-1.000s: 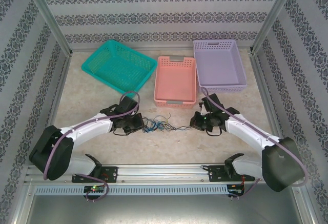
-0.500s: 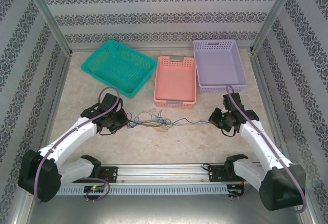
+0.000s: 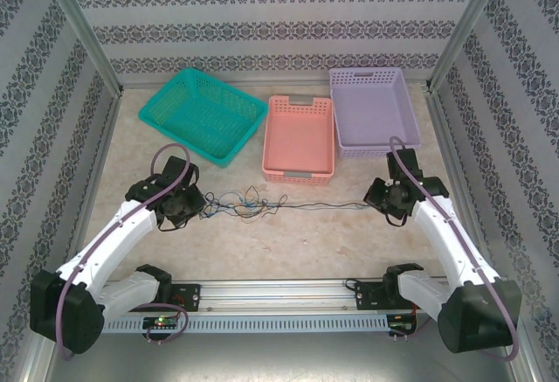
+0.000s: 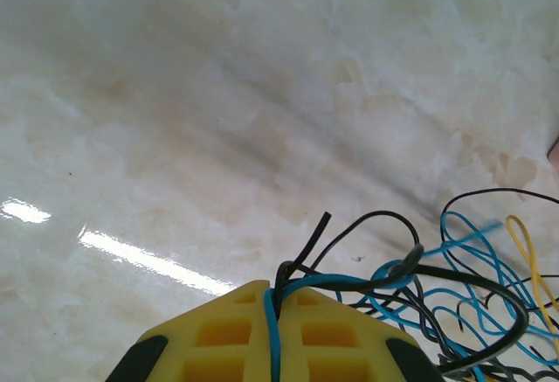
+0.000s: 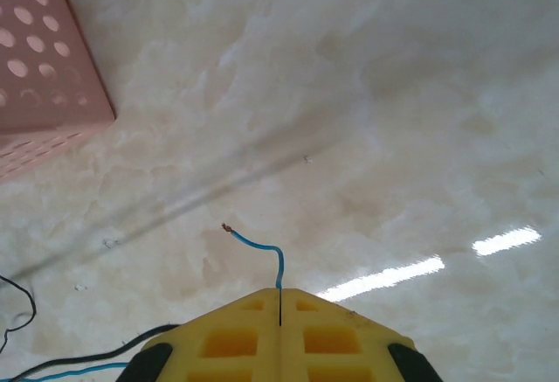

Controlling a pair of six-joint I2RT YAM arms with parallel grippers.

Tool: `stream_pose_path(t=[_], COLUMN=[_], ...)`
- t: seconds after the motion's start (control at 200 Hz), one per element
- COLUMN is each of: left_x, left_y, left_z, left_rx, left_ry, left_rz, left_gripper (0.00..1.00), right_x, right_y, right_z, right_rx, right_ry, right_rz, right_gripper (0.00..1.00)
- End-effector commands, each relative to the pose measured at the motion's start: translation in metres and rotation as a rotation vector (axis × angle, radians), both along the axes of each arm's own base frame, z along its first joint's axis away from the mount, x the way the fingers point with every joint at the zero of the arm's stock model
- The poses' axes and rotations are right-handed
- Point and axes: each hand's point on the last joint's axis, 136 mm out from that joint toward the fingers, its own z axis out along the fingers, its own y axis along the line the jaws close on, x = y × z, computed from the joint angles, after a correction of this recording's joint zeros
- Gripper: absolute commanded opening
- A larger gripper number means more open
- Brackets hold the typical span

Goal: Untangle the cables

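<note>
both ends pinched, the snarl sits by my left

my left gripper [image 4: 272,302] is clamped shut on the cables [image 4: 454,286]; a blue one and a black one run straight into the seam between its yellow pads; my right gripper [image 5: 279,302] is closed just as hard on a blue cable [image 5: 258,244], whose bare tip curls out a little way past the pads; whether that is the same blue one my left holds, i cannot tell; seen from above, my two grippers stand well apart over the table [image 3: 288,242], with a thin line drawn almost straight between them; the loose loops bunch just beside my left gripper, in front of the teal basket [image 3: 203,149] and the pink basket [image 3: 299,173], touching neither

the risks, as i judge them: the line looks near taut, so more spread could cinch the loops into a tighter knot instead of freeing them; so little wire shows beyond my right pads that a hard tug might slide it out; my left pinches two colours at once, so any pull drags both together and separates nothing
</note>
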Motion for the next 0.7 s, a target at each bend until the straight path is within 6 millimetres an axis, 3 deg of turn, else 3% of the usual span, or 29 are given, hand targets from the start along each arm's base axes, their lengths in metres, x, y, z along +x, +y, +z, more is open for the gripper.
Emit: stream_pose_path(t=[0.0,0.145,0.24,0.34,0.45,0.694], left_x=[0.002,0.007,0.009,0.009,0.007,0.006], left_y=[-0.006,-0.019,-0.027,-0.035,-0.037,-0.039], left_z=[-0.013,-0.016,-0.014,-0.014,-0.015,-0.018], left_rx=[-0.045,-0.119,-0.161,-0.201,-0.213,-0.226], left_ry=[0.021,0.007,-0.008,-0.013,-0.010,-0.010], left_rz=[-0.008,-0.020,-0.048,-0.070,-0.079,-0.080], left_gripper=[0.00,0.00,0.00,0.00,0.00,0.00], right_x=[-0.001,-0.009,-0.014,-0.014,-0.016,-0.031], right_y=[0.006,0.015,0.010,0.012,0.031,0.119], right_z=[-0.012,-0.029,-0.028,-0.022,-0.021,-0.029], right_rx=[0.021,0.066,0.041,0.059,0.133,0.247], right_ry=[0.043,0.102,0.093,0.058,0.035,-0.023], right_rz=[0.033,0.042,0.026,0.011,-0.003,0.156], right_gripper=[0.02,0.37,0.50,0.51,0.49,0.54])
